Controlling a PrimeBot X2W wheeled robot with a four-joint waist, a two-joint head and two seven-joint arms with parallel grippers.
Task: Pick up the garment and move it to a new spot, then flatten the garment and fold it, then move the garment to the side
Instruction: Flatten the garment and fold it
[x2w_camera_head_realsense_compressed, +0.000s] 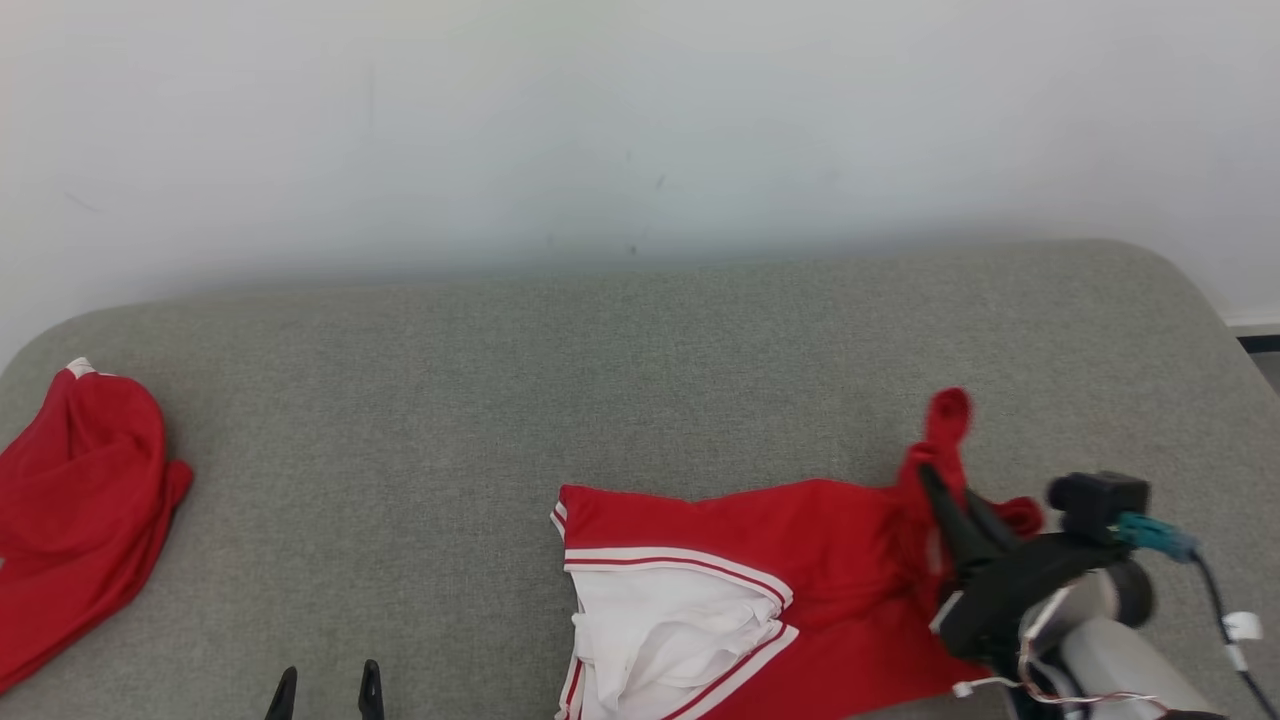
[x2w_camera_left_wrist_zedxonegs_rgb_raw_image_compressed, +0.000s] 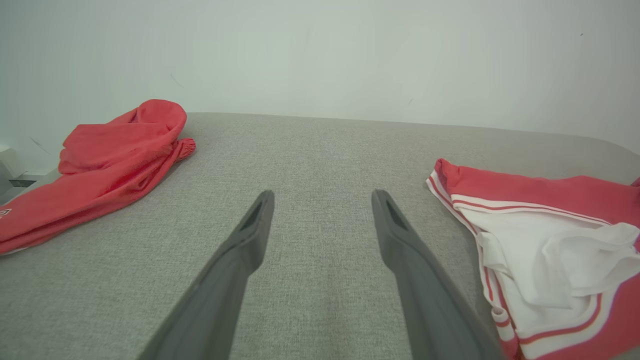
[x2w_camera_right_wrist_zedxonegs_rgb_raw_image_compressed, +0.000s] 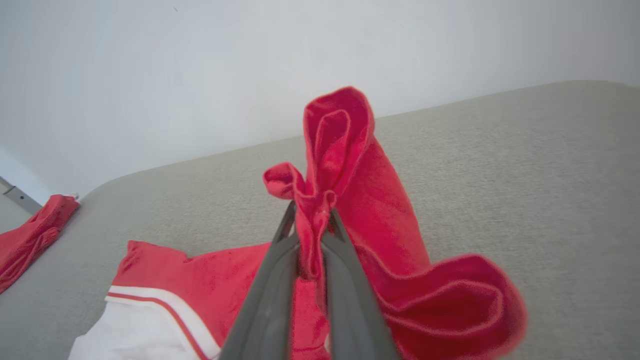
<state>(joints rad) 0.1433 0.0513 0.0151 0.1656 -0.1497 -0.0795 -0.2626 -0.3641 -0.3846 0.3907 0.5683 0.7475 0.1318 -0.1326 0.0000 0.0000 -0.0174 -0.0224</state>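
The right claw (x2w_camera_right_wrist_zedxonegs_rgb_raw_image_compressed: 310, 222) pinches the garment (x2w_camera_head_realsense_compressed: 780, 530) by a thin fold; the left claw (x2w_camera_left_wrist_zedxonegs_rgb_raw_image_compressed: 322, 197) is spread. Abrupt lifting may slip the fold free.

I can read no words, numbers or brand marks anywhere. The nearest thing is a small white patch (x2w_camera_left_wrist_zedxonegs_rgb_raw_image_compressed: 3, 212) with a red mark on the red heap of cloth (x2w_camera_left_wrist_zedxonegs_rgb_raw_image_compressed: 100, 165) at the counter's (x2w_camera_left_wrist_zedxonegs_rgb_raw_image_compressed: 320, 150) left edge, too small for me to make out. The white tags (x2w_camera_head_realsense_compressed: 1241, 627) on the cable (x2w_camera_head_realsense_compressed: 1213, 590) by my right arm (x2w_camera_head_realsense_compressed: 1120, 660) show no legible print, and the garment's (x2w_camera_head_realsense_compressed: 820, 530) red-striped white bands (x2w_camera_head_realsense_compressed: 680, 560) carry no lettering.
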